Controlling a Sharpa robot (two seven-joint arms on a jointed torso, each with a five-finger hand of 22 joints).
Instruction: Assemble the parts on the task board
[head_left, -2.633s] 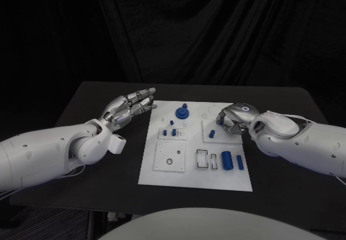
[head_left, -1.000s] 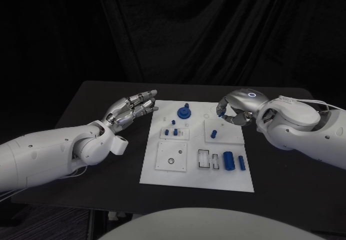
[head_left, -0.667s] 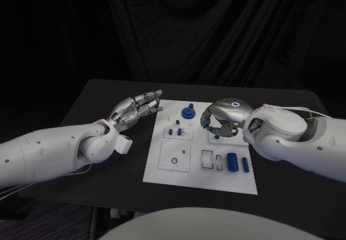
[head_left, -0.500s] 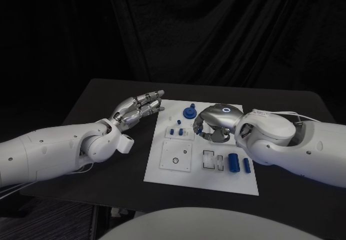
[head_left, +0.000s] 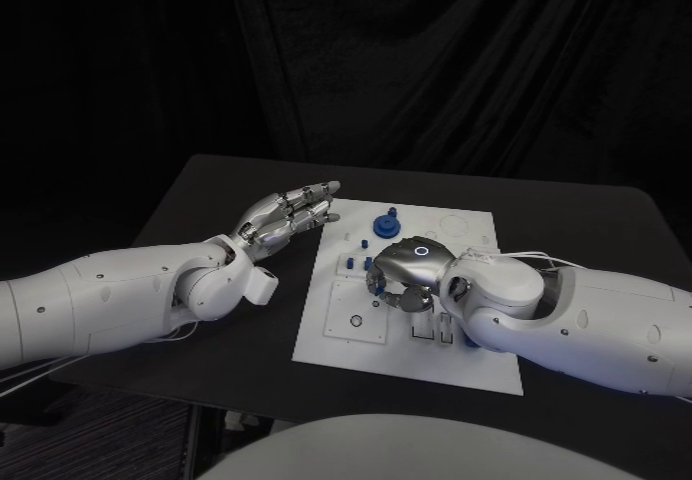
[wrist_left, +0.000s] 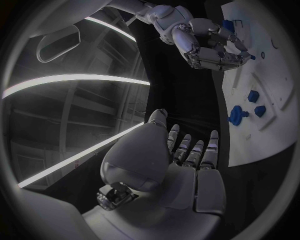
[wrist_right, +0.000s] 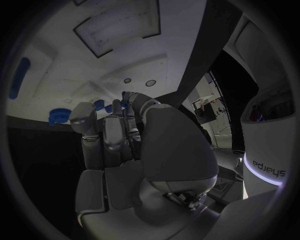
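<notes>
The white task board (head_left: 346, 345) lies mid-table. My right hand (head_left: 404, 275) hovers over its middle with fingers curled downward. In the left wrist view the same right hand (wrist_left: 212, 47) pinches a small blue peg (wrist_left: 252, 56) at its fingertips. A blue knob (head_left: 387, 224) stands at the board's far edge, and two small blue pegs (head_left: 356, 262) stand just left of the right hand. My left hand (head_left: 296, 212) is held up beside the board's far left corner, fingers apart, holding nothing. My right arm hides the parts on the board's right side.
A square plate with a small ring (head_left: 355, 322) sits on the board's near left part. The right wrist view shows the board (wrist_right: 75, 65), the blue knob (wrist_right: 59, 115) and a blue cylinder (wrist_right: 19, 70). Bare black table (head_left: 231, 180) surrounds the board.
My right hand has risen from the board's right side, then swung left over the board's middle with fingers curled. The left hand has held its place. The camera has shifted slightly.
</notes>
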